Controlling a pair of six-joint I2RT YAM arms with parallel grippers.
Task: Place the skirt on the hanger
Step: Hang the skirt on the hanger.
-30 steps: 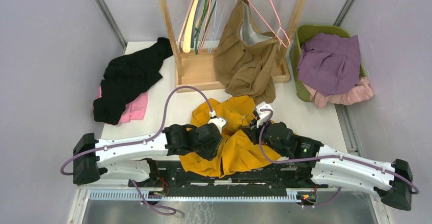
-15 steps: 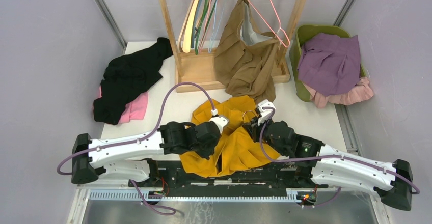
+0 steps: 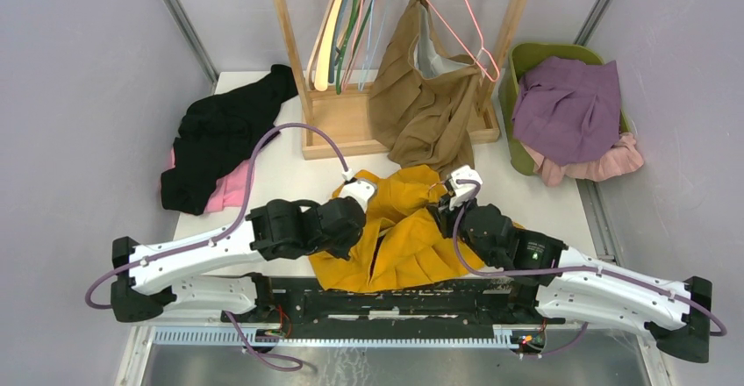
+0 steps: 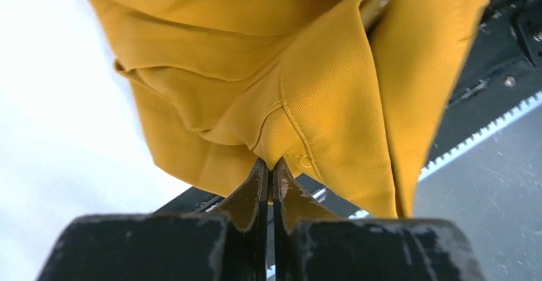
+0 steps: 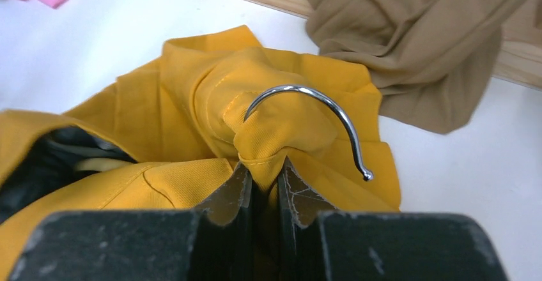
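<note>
A mustard-yellow skirt (image 3: 399, 237) lies bunched on the white table between both arms. The hanger's silver hook (image 5: 307, 92) sticks up out of the cloth, and the rest of the hanger is wrapped inside it. My left gripper (image 4: 271, 166) is shut on a seamed fold at the skirt's edge (image 4: 300, 121), on the skirt's left side (image 3: 346, 215). My right gripper (image 5: 265, 169) is shut on a fold of skirt cloth just below the hook, at the skirt's upper right (image 3: 447, 210).
A wooden rack (image 3: 338, 127) at the back holds several hangers (image 3: 346, 17) and a tan garment (image 3: 425, 105). Black and pink clothes (image 3: 219, 140) lie at the left. A green basket (image 3: 511, 70) with purple cloth (image 3: 566, 105) sits at the right. A toothed metal rail (image 4: 486, 134) runs along the near edge.
My left gripper closed on the skirt's edge and lifted it. The right gripper kept its grip and shifted slightly right.
</note>
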